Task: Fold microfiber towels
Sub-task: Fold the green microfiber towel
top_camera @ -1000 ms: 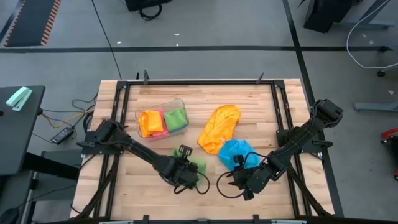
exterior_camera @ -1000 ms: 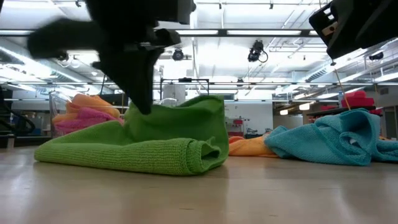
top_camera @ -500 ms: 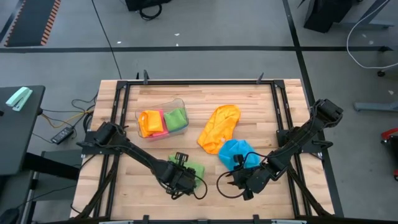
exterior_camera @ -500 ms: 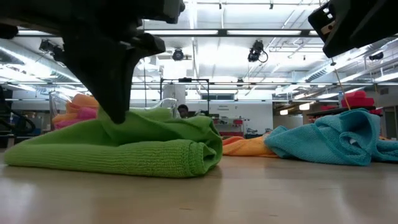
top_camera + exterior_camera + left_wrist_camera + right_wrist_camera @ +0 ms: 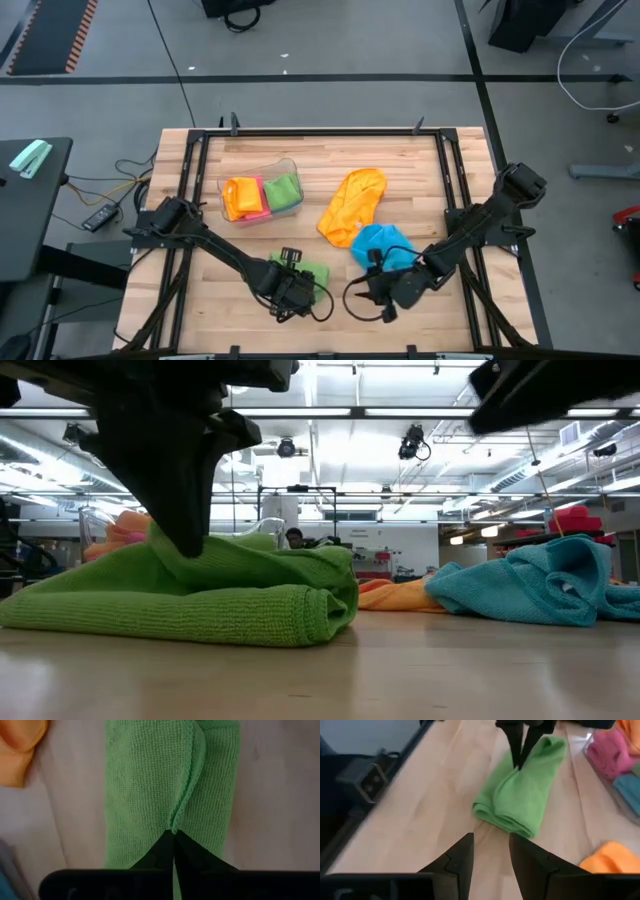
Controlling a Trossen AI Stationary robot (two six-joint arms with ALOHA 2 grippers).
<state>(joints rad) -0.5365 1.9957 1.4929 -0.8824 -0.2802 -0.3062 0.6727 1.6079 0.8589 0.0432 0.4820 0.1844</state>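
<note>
Wooden slatted surface (image 5: 420, 190), framed by black rails, workshop floor beyond.

Item 1, green towel (image 5: 303, 272): lies near the front edge of the surface, left of centre, already doubled into a thick pad with a rolled fold on one side. I read it as partly folded, top layer not yet squared off.

Item 2, left end effector (image 5: 287, 295): fingers pinched together on the hem of the green towel's upper layer, as my left wrist view shows, tips meeting right at the stitched edge.

Item 3, right end effector (image 5: 372, 300): fingers (image 5: 460, 857) parted, holding nothing, well above the surface near the towel's folded end and pointing at it.

Item 4, blue towel (image 5: 383, 246) and orange towel (image 5: 353, 204): crumpled, touching each other, centre-right, unfolded.

Item 5, clear tub (image 5: 262, 192): rear left, holds orange, pink and green cloths.

Step in hand, my judgement: finishing the green towel's fold. Next move calls for me to lay the pinched layer flat and aligned, release it, then send the pad toward the tub before the blue one.
</note>
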